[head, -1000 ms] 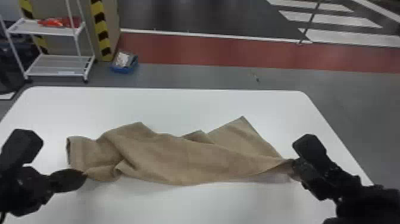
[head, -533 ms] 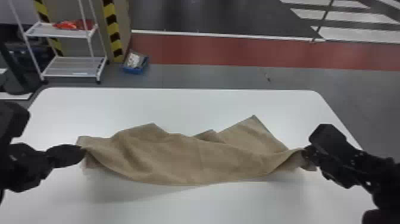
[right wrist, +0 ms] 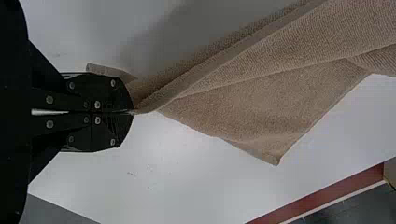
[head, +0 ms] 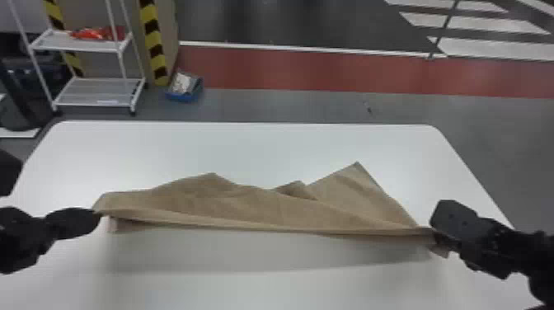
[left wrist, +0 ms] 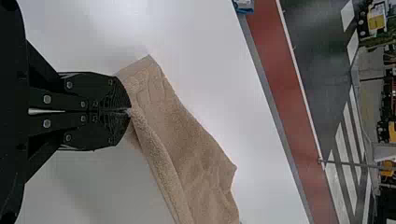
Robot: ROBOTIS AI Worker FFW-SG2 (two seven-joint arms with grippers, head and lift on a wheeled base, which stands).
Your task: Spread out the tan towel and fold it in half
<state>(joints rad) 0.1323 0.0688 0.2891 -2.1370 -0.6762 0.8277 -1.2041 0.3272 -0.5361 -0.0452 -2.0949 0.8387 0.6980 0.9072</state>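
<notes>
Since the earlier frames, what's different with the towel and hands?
The left hand has gone left and the right hand right, so they're farther apart. The towel's near edge, which sagged between them before, is now pulled nearly straight. Nothing let go: both hands still grip the towel, which remains unfolded, its far side still rumpled.

The left arm [head: 18,245] and right arm [head: 536,255] are black. In the head view the left tool [head: 99,215] has a smooth, oval paddle shape, and the right tool [head: 433,234] has a blocky part with bevelled corners. Up close, each tool has 2 flat black fingers [left wrist: 95,86] with rounded ends, ridged near the tips and dotted with round, greyish screws [right wrist: 49,100]. Slanting black struts [left wrist: 43,70] join a broad, dark housing [left wrist: 11,112] with a curved outline.
</notes>
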